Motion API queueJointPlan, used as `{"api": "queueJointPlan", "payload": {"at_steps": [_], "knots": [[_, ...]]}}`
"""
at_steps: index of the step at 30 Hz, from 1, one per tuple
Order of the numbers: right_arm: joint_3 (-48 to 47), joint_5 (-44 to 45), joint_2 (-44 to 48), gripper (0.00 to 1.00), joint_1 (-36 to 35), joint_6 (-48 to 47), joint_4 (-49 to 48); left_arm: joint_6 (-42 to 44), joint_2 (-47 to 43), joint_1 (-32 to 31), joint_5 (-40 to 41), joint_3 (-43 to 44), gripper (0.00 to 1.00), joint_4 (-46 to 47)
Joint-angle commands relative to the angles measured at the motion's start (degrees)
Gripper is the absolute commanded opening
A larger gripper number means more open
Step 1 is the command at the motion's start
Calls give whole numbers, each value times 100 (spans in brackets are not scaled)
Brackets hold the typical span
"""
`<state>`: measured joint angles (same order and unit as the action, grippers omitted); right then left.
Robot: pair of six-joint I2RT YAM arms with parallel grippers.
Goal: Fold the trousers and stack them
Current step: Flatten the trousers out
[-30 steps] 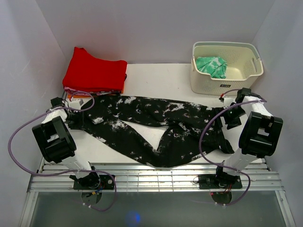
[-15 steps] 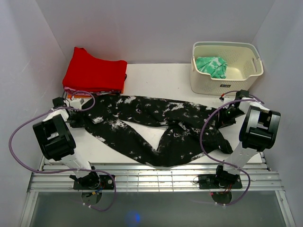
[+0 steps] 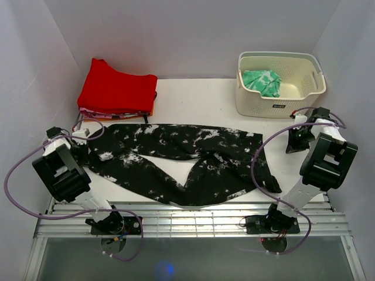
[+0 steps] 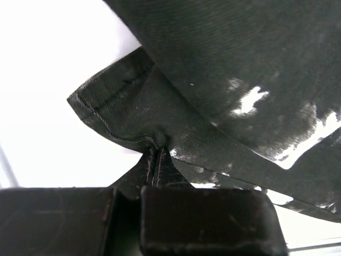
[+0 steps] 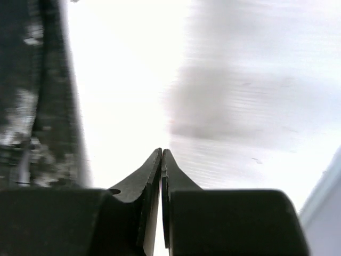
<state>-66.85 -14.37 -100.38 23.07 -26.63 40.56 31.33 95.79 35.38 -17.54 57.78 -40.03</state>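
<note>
1 grip only: left gripper (image 4: 154, 160) pinches hem of long black white-splattered cloth trousers (image 3: 176, 146); right gripper (image 5: 161, 160) closed, empty. I risk lopsided drag, bunching.

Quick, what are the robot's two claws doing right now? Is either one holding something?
Left gripper: closed, pinching a hemmed edge of the trousers.
Right gripper: closed, holding nothing.

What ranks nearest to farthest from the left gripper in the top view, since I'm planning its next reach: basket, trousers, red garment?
1. trousers, their left end pinched in the left gripper.
2. red garment, at the back left.
3. basket, in the back right corner.
</note>
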Motion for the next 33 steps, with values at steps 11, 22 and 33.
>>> {"api": "queueJointPlan", "payload": {"at_steps": [11,22,33], "knots": [[-602,-1857,-299,67,163,-177,1359,901,-324,215,190,295,0,-699],[514,-2544,-482,75,-347,1195,-99,717,-333,215,5,348,0,-717],[656,-2799,-949,32,-866,1890,-997,681,-306,215,31,409,0,-699]]}}
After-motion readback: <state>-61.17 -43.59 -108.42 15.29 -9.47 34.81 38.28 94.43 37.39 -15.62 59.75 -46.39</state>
